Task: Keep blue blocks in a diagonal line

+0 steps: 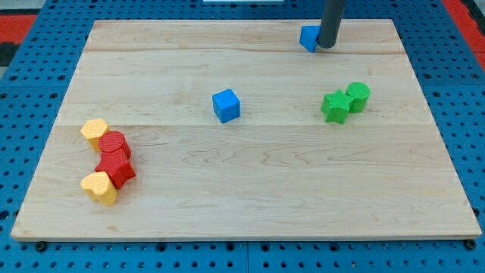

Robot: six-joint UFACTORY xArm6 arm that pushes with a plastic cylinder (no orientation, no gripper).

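Observation:
A blue cube (226, 105) sits near the middle of the wooden board (250, 189). A second blue block (308, 38) lies near the view's top edge, right of centre; its shape is partly hidden by the rod. My tip (326, 45) rests against the right side of this second blue block. The rod rises out of the view's top.
A green star block (335, 106) touches a green cylinder (358, 96) at the right. At the left, a cluster: a yellow block (95, 133), a red cylinder (114, 144), a red block (116, 168) and a yellow heart-like block (100, 186).

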